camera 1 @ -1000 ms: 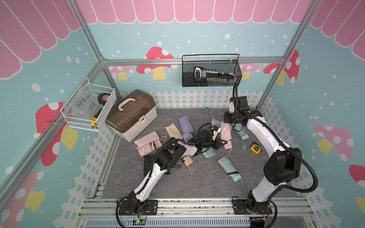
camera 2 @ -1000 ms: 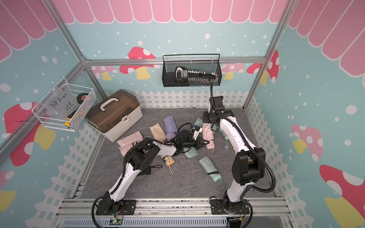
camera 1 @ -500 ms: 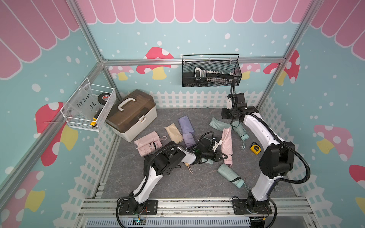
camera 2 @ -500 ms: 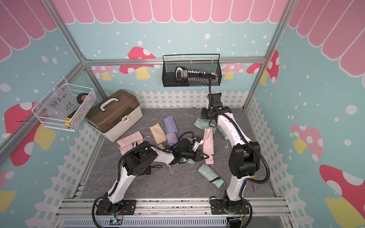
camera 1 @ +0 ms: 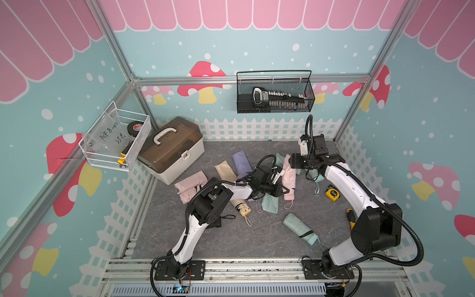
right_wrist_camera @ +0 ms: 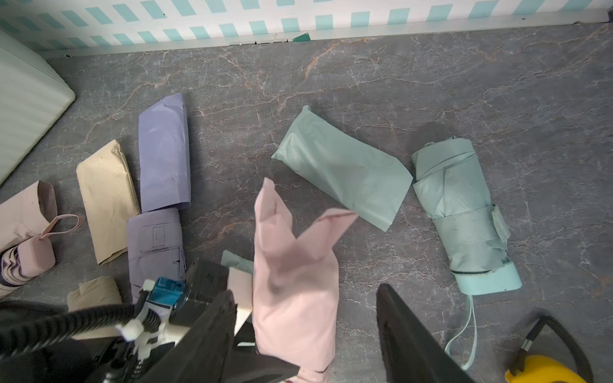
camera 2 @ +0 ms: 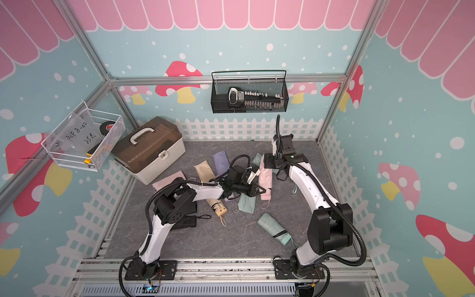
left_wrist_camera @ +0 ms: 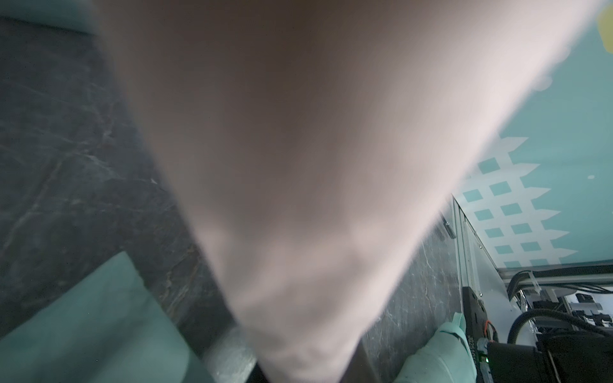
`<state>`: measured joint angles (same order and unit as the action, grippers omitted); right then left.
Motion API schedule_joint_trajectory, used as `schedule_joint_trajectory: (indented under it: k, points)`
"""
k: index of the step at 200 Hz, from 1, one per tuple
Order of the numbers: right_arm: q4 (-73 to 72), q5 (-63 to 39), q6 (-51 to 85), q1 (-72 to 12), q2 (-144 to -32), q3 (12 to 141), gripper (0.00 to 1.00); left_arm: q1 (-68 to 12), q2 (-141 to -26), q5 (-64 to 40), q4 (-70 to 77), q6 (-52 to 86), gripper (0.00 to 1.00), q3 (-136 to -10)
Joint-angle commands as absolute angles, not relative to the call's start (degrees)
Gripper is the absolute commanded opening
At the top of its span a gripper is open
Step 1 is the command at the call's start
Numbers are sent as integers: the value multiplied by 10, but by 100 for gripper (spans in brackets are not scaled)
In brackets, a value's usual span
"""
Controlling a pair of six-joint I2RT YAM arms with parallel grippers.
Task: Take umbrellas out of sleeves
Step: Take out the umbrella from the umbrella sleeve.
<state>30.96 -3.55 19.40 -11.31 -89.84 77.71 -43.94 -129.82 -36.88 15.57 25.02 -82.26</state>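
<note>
A pink sleeve [camera 1: 289, 177] [right_wrist_camera: 292, 282] covers a pink umbrella, and its loose far end flops in two limp flaps. My left gripper [camera 1: 285, 190] [camera 2: 262, 190] is shut on the pink umbrella at its handle end. Blurred pink fabric [left_wrist_camera: 298, 165] fills the left wrist view and hides the jaws. My right gripper [right_wrist_camera: 305, 291] [camera 1: 293, 161] is open, its fingers on either side of the sleeve and apart from it. Nearby lie a mint sleeve [right_wrist_camera: 341, 172], a mint umbrella [right_wrist_camera: 464, 212], a lilac sleeve [right_wrist_camera: 164, 152] and a lilac umbrella [right_wrist_camera: 154, 245].
A beige sleeve [right_wrist_camera: 106, 195], a beige umbrella [camera 1: 240, 205], a mint sleeve [camera 1: 270, 203] and another mint umbrella [camera 1: 299, 228] lie on the floor. Pink fabric [camera 1: 190, 186] is at the left. A toolbox [camera 1: 171, 151] stands back left and a yellow tape measure [camera 1: 331, 192] is at the right.
My right gripper has gone from shut to open and let go of the pink sleeve's far end, which now flops loose. My left gripper keeps its hold and has shifted slightly.
</note>
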Motion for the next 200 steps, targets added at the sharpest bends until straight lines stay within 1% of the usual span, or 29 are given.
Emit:
schedule_joint_trajectory:
  k: [1,21,46,50,54,58,64,68,71,85,96,130,144,153,156,184,190,200]
  points:
    - [285,-56,199,-106,-929,786,65,-444,-1249,-400,190,230,0,-810]
    - [266,-93,212,-102,-953,794,65,-446,-1243,-416,198,235,0,-804]
    - [282,-125,229,-99,-987,812,56,-446,-1237,-415,196,235,0,-805]
    - [281,-128,231,-99,-989,811,52,-446,-1237,-415,191,233,0,-807]
    - [279,-129,233,-99,-990,809,45,-445,-1238,-415,185,231,0,-811]
    - [275,-128,235,-99,-991,806,35,-446,-1240,-418,178,229,0,-815]
    - [270,-125,238,-99,-991,802,14,-445,-1243,-421,170,227,0,-823]
    - [270,-123,239,-99,-991,801,4,-445,-1246,-422,167,226,0,-826]
    - [270,-121,240,-99,-992,801,0,-445,-1249,-423,165,226,0,-829]
    - [271,-111,242,-96,-995,804,0,-443,-1264,-425,157,230,0,-841]
    - [272,-99,246,-91,-999,807,0,-439,-1281,-432,164,245,3,-847]
    - [263,-109,263,-65,-1030,827,0,-432,-1323,-456,260,324,16,-843]
    - [253,-120,276,-63,-1037,832,0,-432,-1337,-467,303,358,25,-846]
    - [247,-126,285,-62,-1039,834,0,-432,-1345,-471,330,381,34,-847]
    - [245,-128,288,-62,-1040,836,0,-432,-1348,-473,340,389,35,-847]
    - [237,-134,304,-61,-1046,846,0,-434,-1372,-480,389,433,35,-855]
    - [237,-133,305,-61,-1047,846,0,-436,-1374,-483,391,433,34,-857]
    - [237,-130,306,-61,-1047,848,0,-437,-1375,-484,390,433,28,-858]
